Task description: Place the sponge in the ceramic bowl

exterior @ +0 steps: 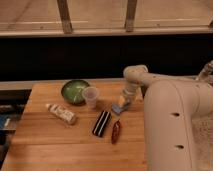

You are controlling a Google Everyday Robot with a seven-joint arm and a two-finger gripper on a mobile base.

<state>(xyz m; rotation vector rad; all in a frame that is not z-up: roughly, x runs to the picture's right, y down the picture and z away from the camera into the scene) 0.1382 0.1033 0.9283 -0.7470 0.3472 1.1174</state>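
The sponge [118, 109], a small flat blue-grey pad with a yellowish edge, lies on the wooden table [55, 150] right of the cup. My gripper [125, 101] hangs at the end of the white arm, directly over the sponge's far end and touching or nearly touching it. The ceramic bowl [75, 91], dark green with a lighter green inside, stands at the table's back, left of the cup and about a bowl's width from the sponge. Nothing lies in it.
A translucent plastic cup [91, 96] stands between bowl and sponge. A black striped block [101, 123] and a reddish packet [116, 131] lie in front of the sponge. A white bottle [61, 114] lies at the left. My white arm [175, 125] covers the table's right side.
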